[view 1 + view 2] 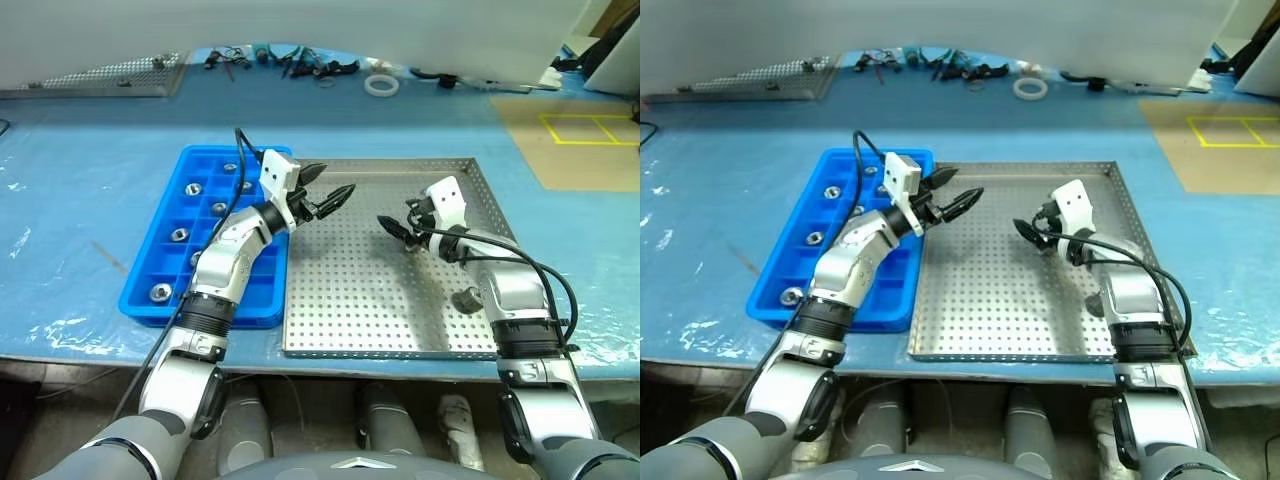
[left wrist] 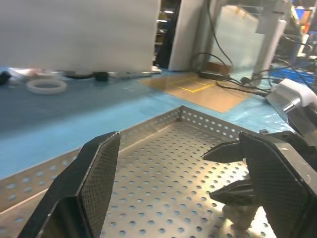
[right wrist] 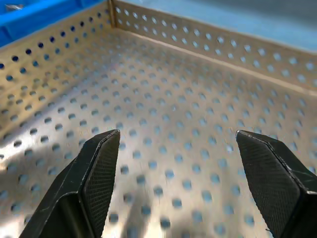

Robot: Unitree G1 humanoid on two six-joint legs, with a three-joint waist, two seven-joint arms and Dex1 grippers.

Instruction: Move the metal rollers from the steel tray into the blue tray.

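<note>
Showing no readable writing — steel tray (image 1: 350, 300), rollers (image 1: 180, 235)

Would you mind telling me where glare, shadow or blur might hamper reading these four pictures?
Left eye view: the steel tray shows soft arm shadows, and the plastic sheet beside the blue tray glints. Left wrist view: warm glare on the tray floor beside the right pincer. Right wrist view: holes in the tray floor nearest the fingers look smeared.

We note a bright blue tray (image 1: 165, 255) with square cells holding silvery-grey rollers (image 1: 180, 235); a silver steel tray (image 1: 350, 290) dotted with holes; black end effector fingers (image 3: 96, 168); a light blue desk (image 1: 80, 190); a white tape ring (image 1: 381, 85).
</note>
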